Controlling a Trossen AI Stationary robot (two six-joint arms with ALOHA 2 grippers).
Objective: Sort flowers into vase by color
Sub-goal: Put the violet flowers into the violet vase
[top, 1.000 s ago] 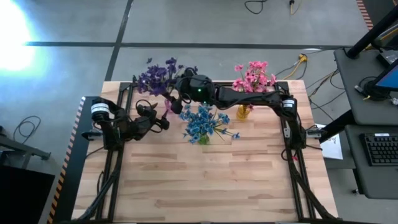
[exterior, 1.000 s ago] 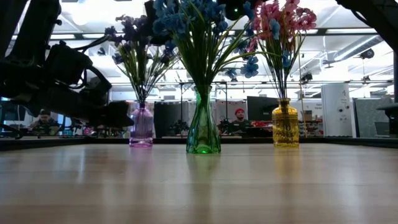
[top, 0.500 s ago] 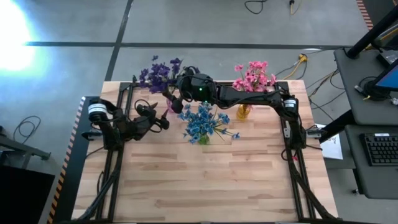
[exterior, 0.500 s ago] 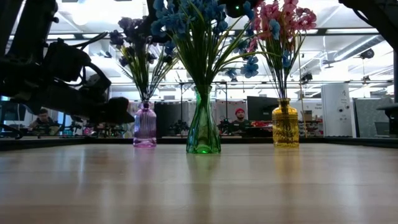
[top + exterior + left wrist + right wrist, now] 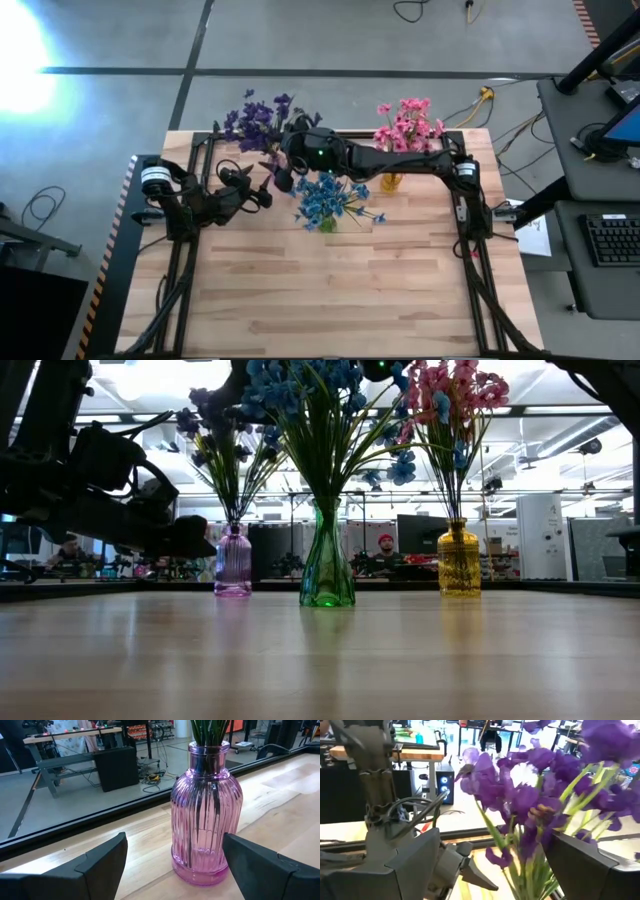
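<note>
We see purple flowers [image 5: 222, 422] in a ribbed, clear purple vase [image 5: 206, 815], blue flowers [image 5: 310, 390] in a green vase [image 5: 327, 560], pink flowers [image 5: 455, 395] in a yellow vase [image 5: 459, 563] — all on a pale wood-plank table [image 5: 340, 290].

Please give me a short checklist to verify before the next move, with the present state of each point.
1. Purple vase upright between the open left gripper fingers: ok.
2. Purple flowers in the purple vase: ok.
3. Blue flowers in the green vase: ok.
4. Pink flowers in the yellow vase: ok.
5. Right gripper open, holding nothing: ok.
6. Right gripper clear of the purple blossoms: not ok, they sit right at its fingers.
</note>
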